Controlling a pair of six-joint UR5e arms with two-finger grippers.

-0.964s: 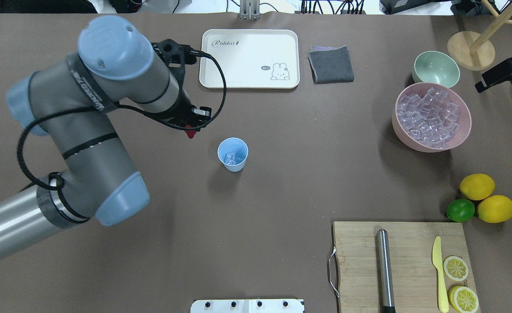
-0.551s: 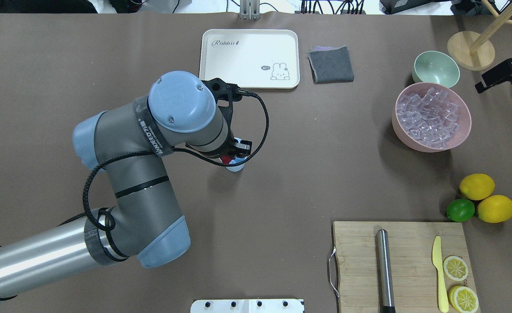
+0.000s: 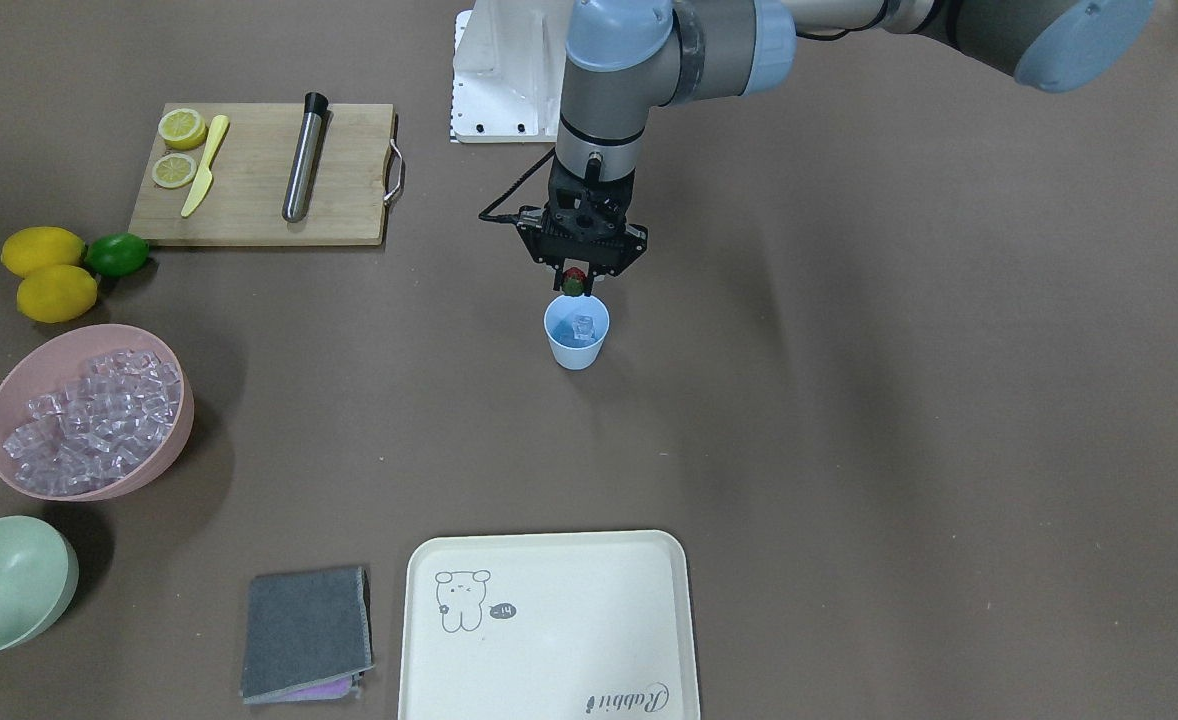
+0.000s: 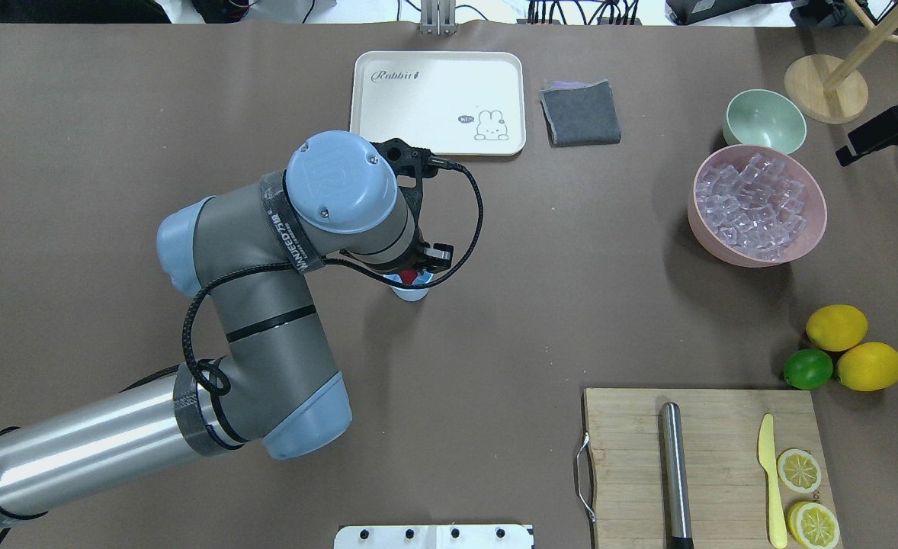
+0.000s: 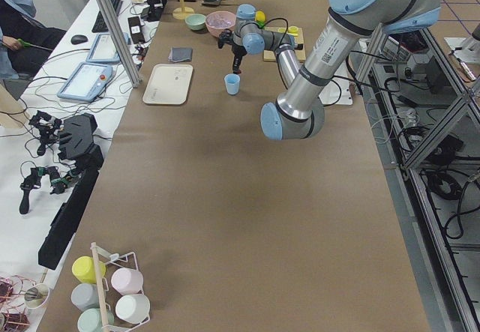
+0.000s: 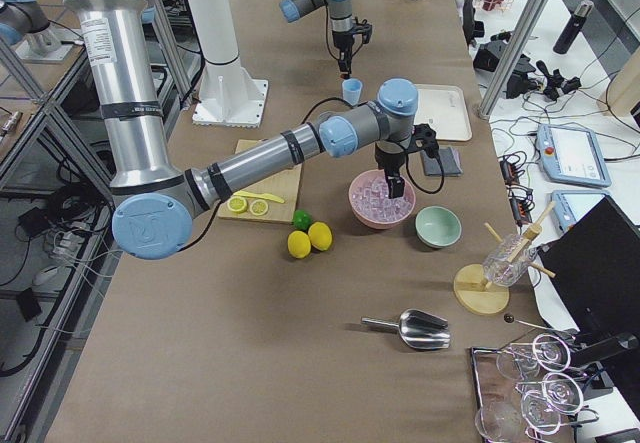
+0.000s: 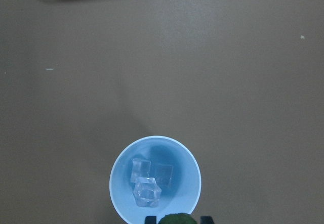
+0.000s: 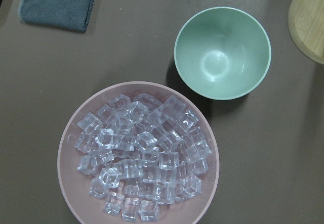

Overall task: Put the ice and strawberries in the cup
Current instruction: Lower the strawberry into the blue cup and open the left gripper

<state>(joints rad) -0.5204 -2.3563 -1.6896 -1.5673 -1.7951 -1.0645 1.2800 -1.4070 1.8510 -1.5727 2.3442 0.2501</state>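
The light blue cup (image 3: pixel 576 335) stands mid-table and holds three ice cubes (image 7: pixel 147 183). It also shows in the overhead view (image 4: pixel 412 292) and the left wrist view (image 7: pixel 121 183). My left gripper (image 3: pixel 575 285) is shut on the small red strawberry (image 3: pixel 573 282) and holds it just above the cup's rim on the robot's side. The berry's green top shows at the bottom edge of the left wrist view (image 7: pixel 175 219). More ice (image 8: pixel 144 158) fills the pink bowl (image 4: pixel 800 252). My right gripper (image 6: pixel 393 185) hangs above that bowl; I cannot tell whether it is open or shut.
A pale green bowl (image 4: pixel 764 120) sits beside the pink bowl. A cream tray (image 4: pixel 438 103) and a grey cloth (image 4: pixel 580 113) lie at the far side. Two lemons (image 4: pixel 836 327), a lime (image 4: pixel 807 368) and a cutting board (image 4: pixel 632 457) with a steel rod, knife and lemon slices are near right.
My left arm has carried the strawberry rightwards from a spot left of the cup to directly over it. The cup and the right arm have stayed where they were.
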